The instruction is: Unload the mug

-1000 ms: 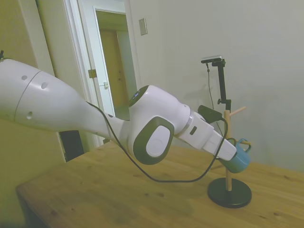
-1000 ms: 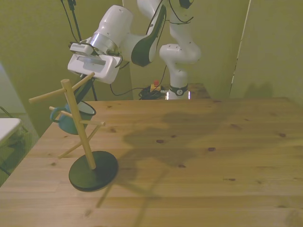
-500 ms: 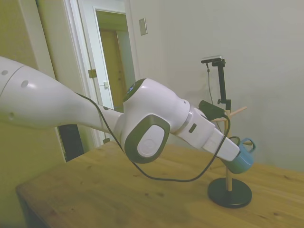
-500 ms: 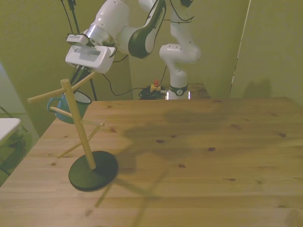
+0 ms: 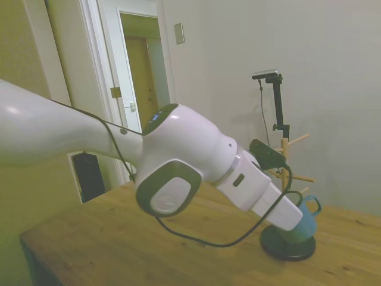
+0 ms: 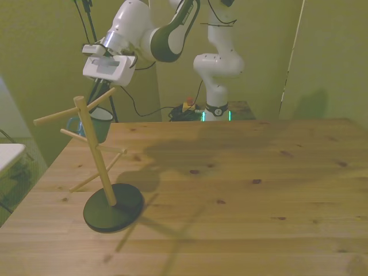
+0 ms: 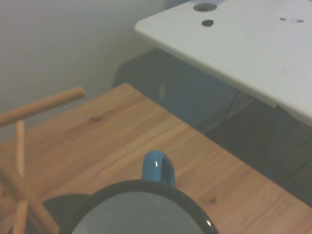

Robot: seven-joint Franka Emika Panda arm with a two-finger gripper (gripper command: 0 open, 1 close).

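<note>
I see the mug in blue-teal, with a dark rim and a pale inside in my wrist view. The rack has light wooden pegs on a black round base. My arm is white with grey joint caps and a black cable. The desk is warm knotty pine. The walls look yellowish-green from the front.

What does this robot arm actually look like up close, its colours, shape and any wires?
The arm is glossy white, built of rounded, bulbous segments. Its joints carry dark grey oval caps with paler centres. A thin black cable hangs in a loop beneath the forearm. A small dark box sits on the wrist. The gripper is a flat white block. A green light glows at the base in the front view.
</note>
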